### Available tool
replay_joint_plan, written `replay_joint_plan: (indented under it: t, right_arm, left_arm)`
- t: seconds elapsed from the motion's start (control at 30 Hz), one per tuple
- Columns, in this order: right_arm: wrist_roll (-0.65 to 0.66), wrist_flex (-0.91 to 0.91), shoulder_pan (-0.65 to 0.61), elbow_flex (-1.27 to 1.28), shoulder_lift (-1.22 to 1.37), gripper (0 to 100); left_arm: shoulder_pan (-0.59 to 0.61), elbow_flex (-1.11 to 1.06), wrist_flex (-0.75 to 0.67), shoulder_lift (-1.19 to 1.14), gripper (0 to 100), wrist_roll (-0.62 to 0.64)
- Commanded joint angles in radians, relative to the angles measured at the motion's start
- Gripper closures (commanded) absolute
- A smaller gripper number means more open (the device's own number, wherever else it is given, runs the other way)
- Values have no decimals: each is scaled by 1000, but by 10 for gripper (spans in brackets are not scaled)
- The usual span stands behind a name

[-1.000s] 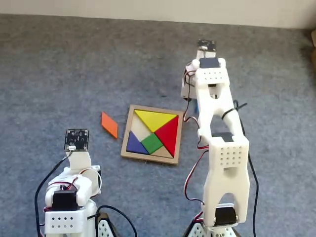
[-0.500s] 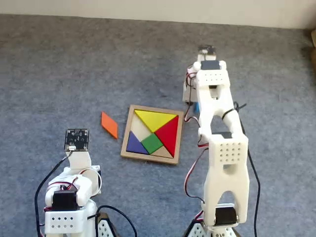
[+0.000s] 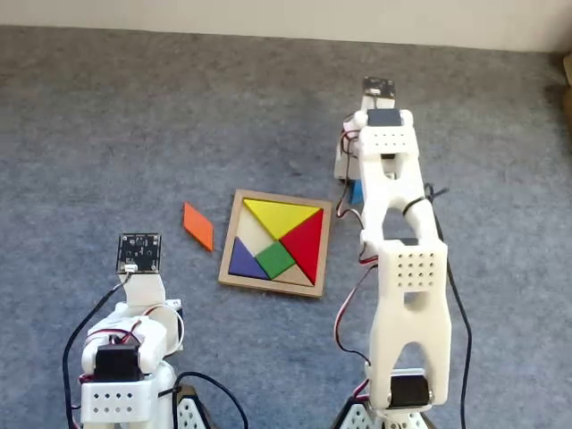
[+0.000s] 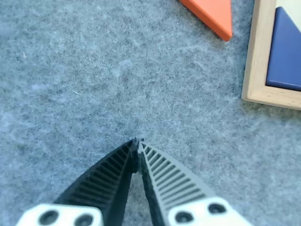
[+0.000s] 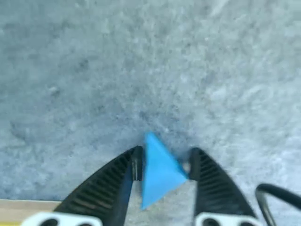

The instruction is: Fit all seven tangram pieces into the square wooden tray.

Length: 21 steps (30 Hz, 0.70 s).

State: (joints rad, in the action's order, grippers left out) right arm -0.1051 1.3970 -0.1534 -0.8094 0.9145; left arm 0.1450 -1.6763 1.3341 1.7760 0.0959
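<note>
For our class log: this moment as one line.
right jaws: shut on blue triangle | left jaws: shut, empty | orange piece: beside tray

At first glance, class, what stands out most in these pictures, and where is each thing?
The square wooden tray on the grey carpet draws the eye: it holds a yellow piece, a red piece, a green piece and a dark blue piece, with bare wood left. An orange piece lies apart, just left of the tray. The right pincer grips a light blue triangle near the tray's far right corner.
</note>
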Motion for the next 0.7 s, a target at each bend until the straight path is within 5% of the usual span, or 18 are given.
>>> replay_joint_plan:
  t: [0.0,0.37,0.67]
  right_arm:
    - [14,-8,5,-62,-7,900]
    - [11,74,4,-73,-15,892]
    - [6,199,-64,-73,-15,753]
  left_arm:
    - [18,-19,2,50,994,-8]
    - [18,-19,2,50,994,-8]
    - [18,-19,2,50,994,-8]
